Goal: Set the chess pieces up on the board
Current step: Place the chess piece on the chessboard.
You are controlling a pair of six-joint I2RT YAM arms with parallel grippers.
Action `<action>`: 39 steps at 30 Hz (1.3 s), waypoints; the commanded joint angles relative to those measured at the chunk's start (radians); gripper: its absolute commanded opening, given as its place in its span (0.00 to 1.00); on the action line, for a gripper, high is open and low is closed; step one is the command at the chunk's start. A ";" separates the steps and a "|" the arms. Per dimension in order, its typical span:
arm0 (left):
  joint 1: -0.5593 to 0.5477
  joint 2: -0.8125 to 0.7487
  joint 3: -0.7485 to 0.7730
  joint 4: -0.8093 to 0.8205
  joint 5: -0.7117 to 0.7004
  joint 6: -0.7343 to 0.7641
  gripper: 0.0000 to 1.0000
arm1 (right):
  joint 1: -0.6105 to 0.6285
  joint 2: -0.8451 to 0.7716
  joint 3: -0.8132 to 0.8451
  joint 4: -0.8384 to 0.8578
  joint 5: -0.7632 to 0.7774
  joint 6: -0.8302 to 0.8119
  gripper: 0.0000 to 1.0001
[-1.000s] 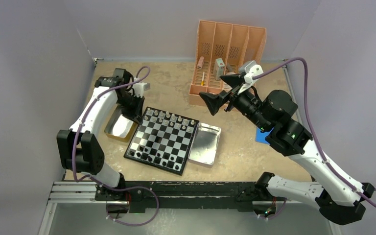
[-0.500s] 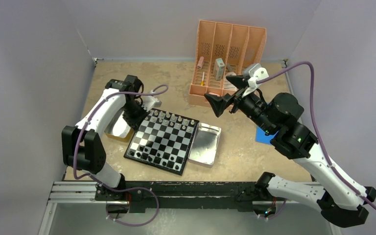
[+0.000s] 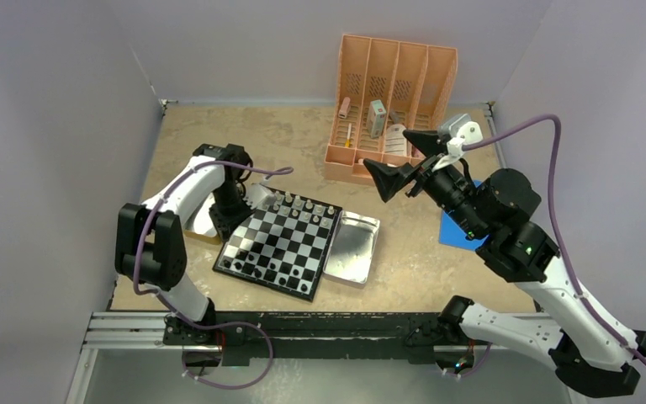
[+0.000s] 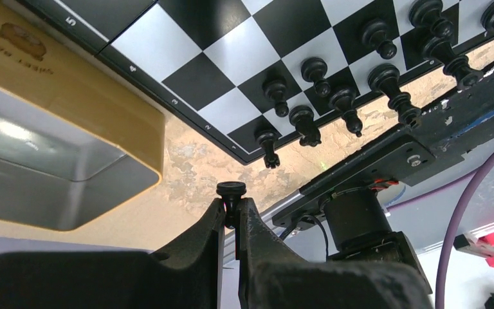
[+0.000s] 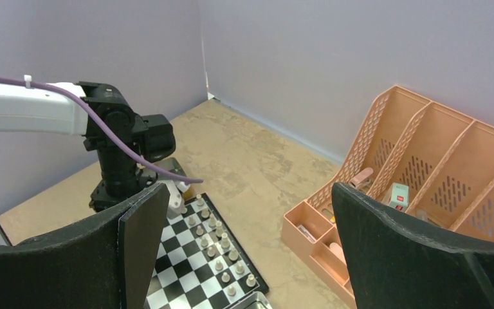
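**left end effector pinches one black pawn beside the board; right end effector stands wide open**

the left end effector (image 4: 231,207) is closed on one black pawn (image 4: 231,190), pinched by its stem between the two fingertips. the pawn's long axis runs in line with the fingers. its round end pokes out past their tips toward the tabletop.

ahead of this end effector and up to its right lies the one board (image 4: 244,51), flat on the tabletop. its numbered side is the side nearest the fingers. ten black pieces (image 4: 303,122) can be counted there, standing in two rows, six and four, at the near end, with the outermost cut by the edge of the view. the corner piece stands just beyond the held pawn, apart from it. to the left of the fingers sits one tan box (image 4: 83,90) with a silver lining.

from above, two rows of silvery-white pieces (image 3: 300,204) stand at the board's far end, too small to count.

the right end effector (image 3: 401,160) is raised over the tabletop with its two fingers spread wide and nothing between them. beyond it stands one orange organiser (image 3: 395,76) with four upright slots. below it, toward the left arm, one silver tray (image 3: 353,248) lies just beside the board. one blue patch (image 3: 450,234) shows under the right arm.
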 commanded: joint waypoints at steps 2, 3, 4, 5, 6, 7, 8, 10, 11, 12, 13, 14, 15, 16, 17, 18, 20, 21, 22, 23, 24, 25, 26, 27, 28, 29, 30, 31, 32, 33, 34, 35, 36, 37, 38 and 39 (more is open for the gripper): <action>-0.021 0.049 -0.004 -0.027 -0.002 -0.010 0.01 | 0.004 -0.022 -0.007 0.025 0.036 -0.009 0.99; -0.023 0.058 -0.005 -0.024 0.003 -0.015 0.01 | 0.004 -0.025 -0.008 0.024 0.037 -0.009 0.99; -0.024 0.067 -0.004 -0.021 0.009 -0.018 0.01 | 0.004 -0.029 -0.009 0.023 0.038 -0.009 0.99; -0.026 0.075 -0.004 -0.021 0.011 -0.021 0.01 | 0.004 -0.033 -0.011 0.020 0.038 -0.009 0.99; -0.029 0.084 -0.005 -0.021 0.013 -0.023 0.01 | 0.004 -0.036 -0.011 0.018 0.039 -0.008 0.99; -0.032 0.092 -0.005 -0.023 0.012 -0.026 0.01 | 0.004 -0.037 -0.010 0.011 0.040 -0.008 0.99; -0.034 0.099 -0.003 -0.024 0.011 -0.027 0.01 | 0.004 -0.040 -0.011 0.007 0.040 -0.006 0.99; -0.038 0.105 -0.005 -0.027 0.016 -0.027 0.01 | 0.004 -0.046 -0.011 0.001 0.040 -0.005 0.99; -0.039 0.105 -0.007 -0.029 0.016 -0.026 0.01 | 0.004 -0.049 -0.012 -0.002 0.038 -0.005 0.99; -0.039 0.108 -0.011 -0.028 0.018 -0.028 0.02 | 0.004 -0.051 -0.013 -0.004 0.038 -0.004 0.99; -0.039 0.112 -0.017 -0.028 0.022 -0.028 0.02 | 0.004 -0.053 -0.015 -0.005 0.034 -0.003 0.99; -0.039 0.120 -0.023 -0.024 0.027 -0.028 0.02 | 0.004 -0.054 -0.019 -0.004 0.027 -0.003 0.99; -0.039 0.130 -0.029 -0.017 0.029 -0.032 0.02 | 0.004 -0.055 -0.020 -0.003 0.022 -0.003 0.99; -0.040 0.136 -0.033 -0.015 0.028 -0.035 0.02 | 0.004 -0.055 -0.018 -0.004 0.019 -0.004 0.99; -0.039 0.142 -0.037 -0.013 0.026 -0.040 0.02 | 0.004 -0.053 -0.017 -0.007 0.019 -0.006 0.99; -0.040 0.147 -0.042 -0.010 0.017 -0.046 0.02 | 0.004 -0.053 -0.014 -0.011 0.020 -0.012 0.99; -0.039 0.155 -0.054 -0.001 0.012 -0.048 0.02 | 0.004 -0.054 -0.009 -0.017 0.024 -0.021 0.99; -0.039 0.159 -0.062 0.007 0.008 -0.050 0.02 | 0.004 -0.056 -0.009 -0.017 0.025 -0.025 0.99; -0.039 0.162 -0.065 0.012 0.010 -0.050 0.02 | 0.004 -0.058 -0.008 -0.018 0.026 -0.027 0.99; -0.039 0.163 -0.067 0.016 0.014 -0.050 0.02 | 0.004 -0.059 -0.007 -0.018 0.028 -0.030 0.99; -0.039 0.166 -0.068 0.022 0.016 -0.048 0.03 | 0.004 -0.060 -0.007 -0.020 0.030 -0.031 0.99; -0.039 0.170 -0.068 0.025 0.019 -0.049 0.03 | 0.004 -0.060 -0.005 -0.022 0.033 -0.032 0.99; -0.040 0.174 -0.071 0.028 0.021 -0.049 0.03 | 0.004 -0.061 -0.003 -0.024 0.034 -0.032 0.99; -0.039 0.178 -0.076 0.033 0.021 -0.048 0.03 | 0.004 -0.062 -0.002 -0.026 0.035 -0.032 0.99; -0.039 0.180 -0.083 0.040 0.018 -0.048 0.03 | 0.004 -0.064 -0.001 -0.027 0.035 -0.032 0.99; -0.039 0.184 -0.088 0.046 0.016 -0.048 0.03 | 0.004 -0.066 -0.002 -0.028 0.036 -0.032 0.99; -0.039 0.188 -0.089 0.050 0.014 -0.048 0.03 | 0.004 -0.069 -0.003 -0.028 0.038 -0.033 0.99; -0.038 0.193 -0.085 0.052 0.013 -0.051 0.03 | 0.004 -0.071 -0.003 -0.029 0.040 -0.034 0.99; -0.039 0.197 -0.081 0.053 0.010 -0.055 0.04 | 0.004 -0.071 -0.003 -0.030 0.041 -0.034 0.99; -0.040 0.203 -0.078 0.052 0.006 -0.060 0.04 | 0.004 -0.072 -0.004 -0.031 0.041 -0.034 0.99; -0.039 0.208 -0.075 0.053 0.002 -0.061 0.04 | 0.004 -0.073 -0.002 -0.032 0.041 -0.035 0.99; -0.039 0.211 -0.074 0.056 -0.003 -0.064 0.04 | 0.004 -0.074 -0.002 -0.033 0.042 -0.035 0.99; -0.039 0.214 -0.072 0.058 -0.008 -0.065 0.04 | 0.004 -0.075 -0.002 -0.033 0.044 -0.037 0.99; -0.038 0.218 -0.070 0.058 -0.011 -0.066 0.04 | 0.004 -0.075 0.000 -0.035 0.045 -0.037 0.99; -0.039 0.220 -0.067 0.060 -0.011 -0.066 0.04 | 0.004 -0.075 0.001 -0.037 0.047 -0.038 0.99; -0.039 0.225 -0.064 0.061 -0.011 -0.068 0.04 | 0.004 -0.077 0.002 -0.038 0.048 -0.038 0.99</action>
